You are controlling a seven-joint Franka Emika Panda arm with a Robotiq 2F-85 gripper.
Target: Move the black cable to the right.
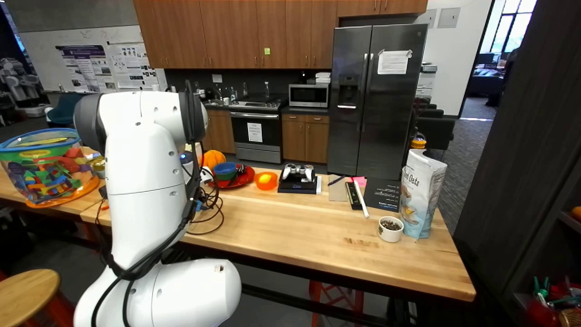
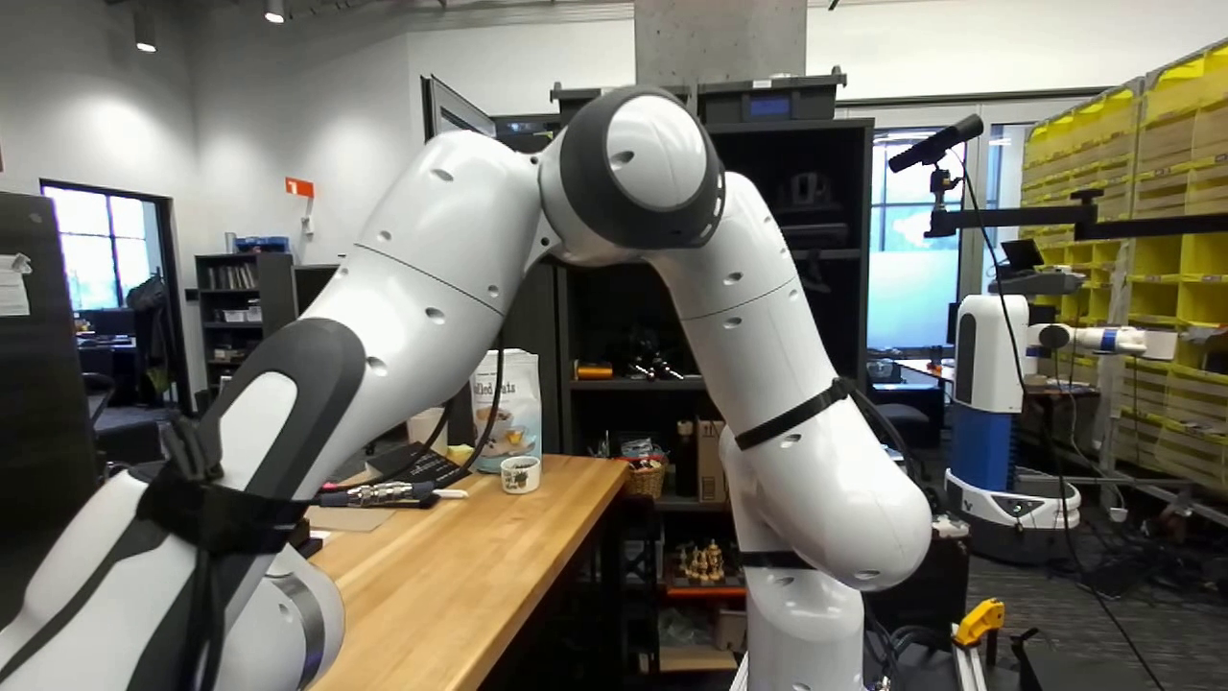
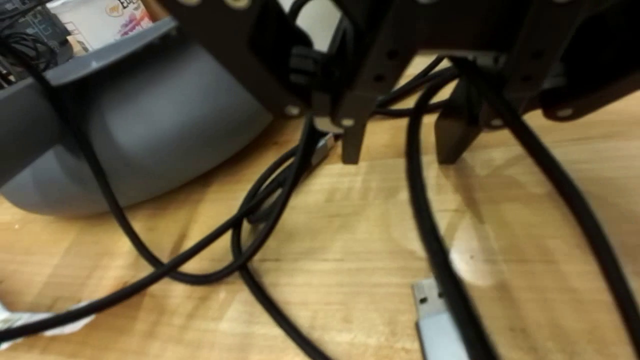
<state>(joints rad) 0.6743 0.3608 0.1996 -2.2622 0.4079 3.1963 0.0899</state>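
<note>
a robotics lab with a kitchen is indicated: a fridge [image 1: 390, 118], a stove [image 1: 256, 152] and a microwave [image 1: 308, 96] are ranged below wooden cabinets [image 1: 240, 36], posters [image 1: 88, 68] are fixed to a whiteboard [image 1: 45, 50], a robot arm [image 1: 145, 200] is set beside a bench [image 1: 290, 227], and yellow bins [image 2: 1156, 312] are seen behind a second robot [image 2: 979, 422].

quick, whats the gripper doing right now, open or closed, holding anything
Gripper: open, its jaws standing apart in the wrist view, with no visible hold on the black cable.
</note>
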